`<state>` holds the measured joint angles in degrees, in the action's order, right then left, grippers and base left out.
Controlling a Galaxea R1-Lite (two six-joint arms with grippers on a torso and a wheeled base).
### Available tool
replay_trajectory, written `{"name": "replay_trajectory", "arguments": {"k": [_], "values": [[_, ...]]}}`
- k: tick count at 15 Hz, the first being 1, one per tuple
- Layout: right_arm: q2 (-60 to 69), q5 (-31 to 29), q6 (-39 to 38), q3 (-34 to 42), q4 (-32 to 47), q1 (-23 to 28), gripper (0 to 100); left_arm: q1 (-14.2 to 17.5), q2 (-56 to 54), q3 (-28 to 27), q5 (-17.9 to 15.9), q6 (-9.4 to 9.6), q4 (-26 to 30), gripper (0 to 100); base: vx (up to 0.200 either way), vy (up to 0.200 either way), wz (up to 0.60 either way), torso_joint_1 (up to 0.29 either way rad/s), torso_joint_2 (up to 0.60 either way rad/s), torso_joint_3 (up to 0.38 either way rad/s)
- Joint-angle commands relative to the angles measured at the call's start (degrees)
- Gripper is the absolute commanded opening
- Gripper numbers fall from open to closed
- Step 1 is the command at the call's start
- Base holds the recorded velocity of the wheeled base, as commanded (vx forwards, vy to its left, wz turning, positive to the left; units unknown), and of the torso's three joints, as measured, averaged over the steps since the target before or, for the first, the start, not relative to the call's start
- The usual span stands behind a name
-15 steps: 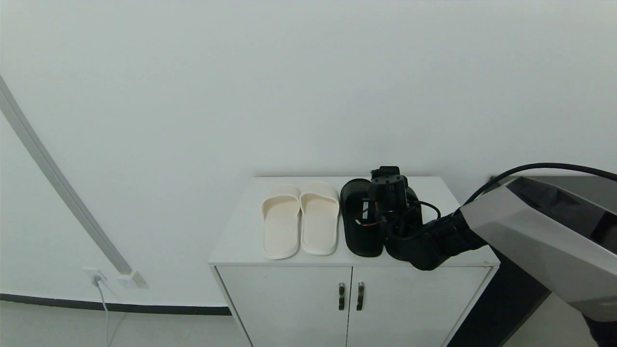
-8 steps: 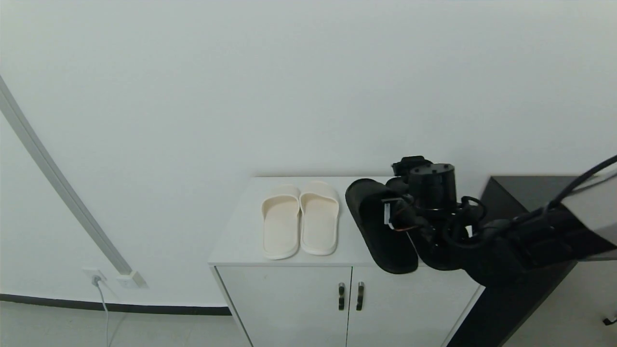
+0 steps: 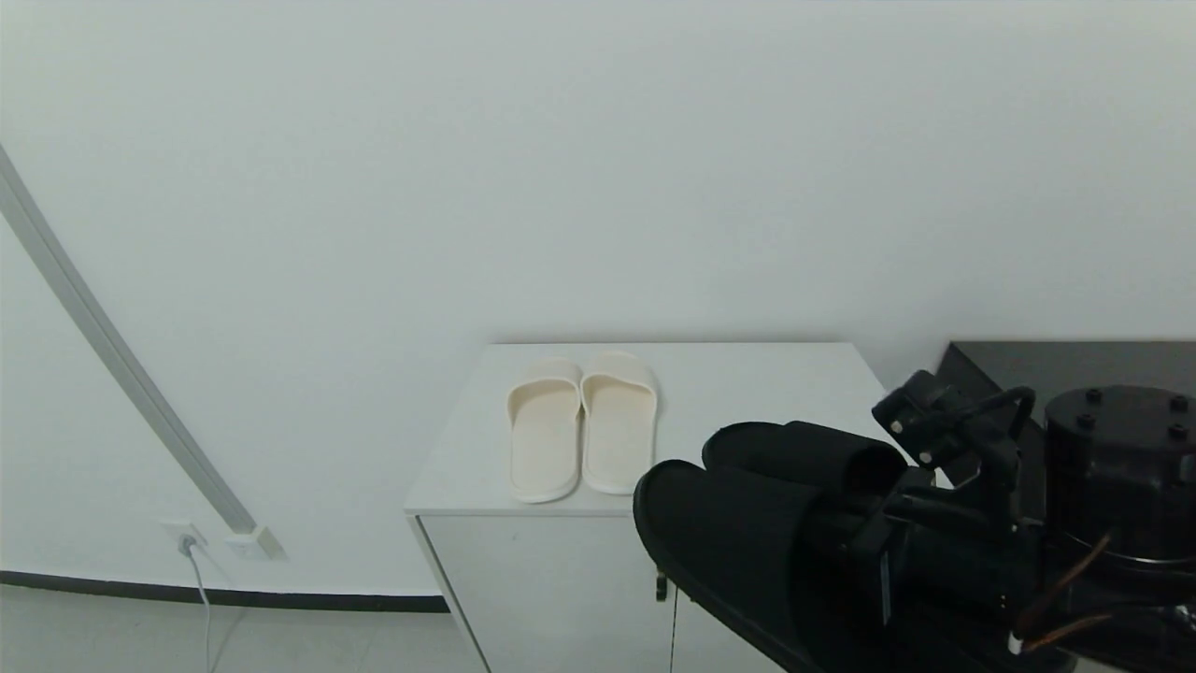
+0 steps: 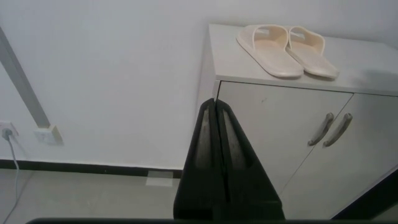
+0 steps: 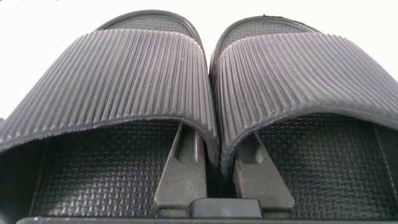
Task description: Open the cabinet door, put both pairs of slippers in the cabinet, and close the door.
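Black slippers (image 3: 747,533) are hanging in the air off the cabinet (image 3: 757,374) front, right side, clear of its top; right gripper (image 5: 217,171) is clamping the pair, one finger (image 5: 180,177) inside each slipper, squeezing the two inner walls together under the ribbed straps; right wrist view is showing that grip, head view is hiding it; white slippers (image 3: 581,425) are sitting side by side on the cabinet top; left wrist view is showing both doors shut, handles (image 4: 333,129) side by side at the centre; left gripper (image 4: 215,109) is pointing at the cabinet's left front edge, fingers pressed together, holding nothing.
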<state>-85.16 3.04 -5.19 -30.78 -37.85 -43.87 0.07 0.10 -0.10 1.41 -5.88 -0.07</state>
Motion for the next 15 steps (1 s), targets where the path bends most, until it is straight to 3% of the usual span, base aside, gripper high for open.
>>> {"name": "replay_trajectory", "arguments": {"k": [1, 6, 15], "values": [[2.9, 0.13, 0.1, 1.43, -0.12, -1.65, 0, 0.01, -0.01, 0.01, -0.01, -0.01, -0.01, 0, 0.0, 0.0, 0.0, 0.0, 0.0, 0.0], [2.81, 0.13, 0.1, 2.22, -0.2, -2.18, 0, 0.01, 0.08, 0.01, 0.17, -0.01, -0.01, 0, -0.16, 0.0, 0.0, 0.005, 0.0, 0.0], [2.11, 0.3, 0.18, 3.18, -0.47, -2.18, 0, 0.01, -0.01, 0.01, 0.17, -0.01, -0.01, 0, 0.0, 0.0, 0.0, 0.0, 0.0, 0.0]]}}
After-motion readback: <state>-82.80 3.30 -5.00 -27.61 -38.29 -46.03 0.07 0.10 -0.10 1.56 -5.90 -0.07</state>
